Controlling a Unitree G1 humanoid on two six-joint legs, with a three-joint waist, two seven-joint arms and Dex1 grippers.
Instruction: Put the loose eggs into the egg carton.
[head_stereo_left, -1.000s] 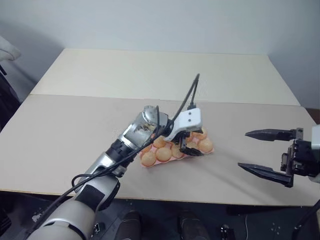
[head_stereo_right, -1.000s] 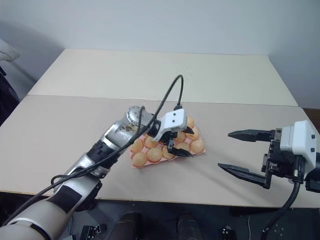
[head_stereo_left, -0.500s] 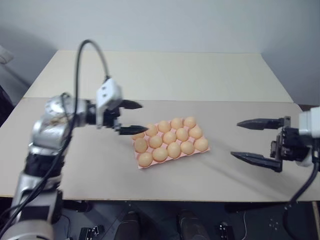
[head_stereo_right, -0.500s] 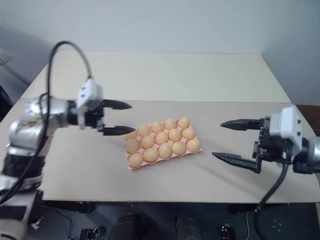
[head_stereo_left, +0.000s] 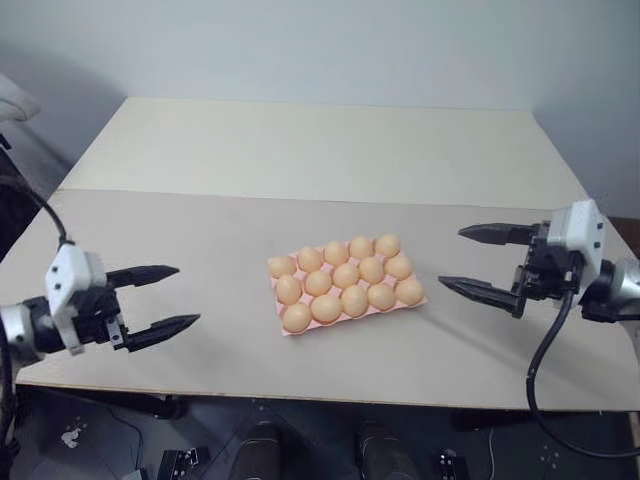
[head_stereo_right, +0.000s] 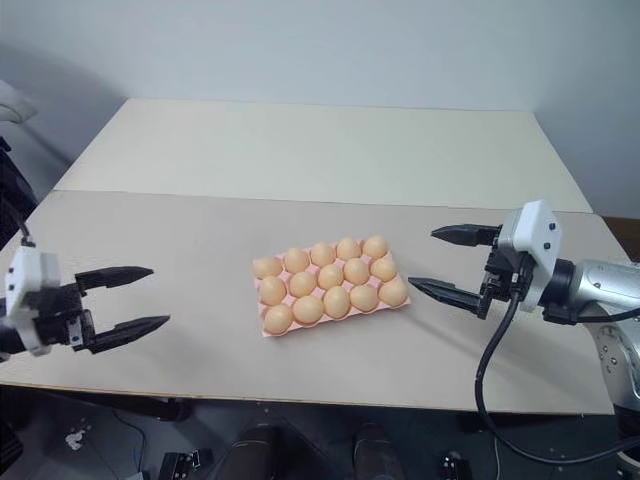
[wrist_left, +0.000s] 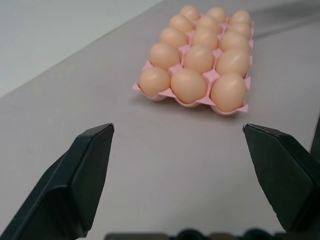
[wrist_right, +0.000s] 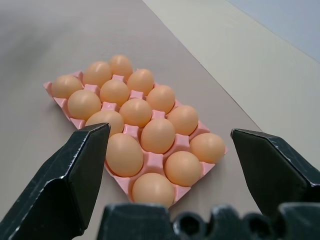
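The pale pink egg carton (head_stereo_left: 286, 330) lies mid-table, and an orange-brown egg (head_stereo_left: 346, 275) sits in every cup I can see. The loose eggs are out of view, since each egg in sight rests in a cup. My left gripper (head_stereo_left: 188, 294) hovers open and empty over the table's near left part, well left of the carton and pointing toward it. My right gripper (head_stereo_left: 450, 256) is open and empty just right of the carton, its fingertips close to the carton's right end without touching. In the wrist views the carton (wrist_right: 151, 161) lies ahead between each gripper's spread fingers.
The table is two boards, a grey-beige near board (head_stereo_left: 200, 240) and a cream far board (head_stereo_left: 320, 140), with a seam between them. Its front edge (head_stereo_left: 300, 400) runs just below both grippers. A plain wall stands behind.
My left gripper has pulled away from over the carton and swung far left, staying open. The carton's eggs are now uncovered. My right gripper has moved slightly closer to the carton.
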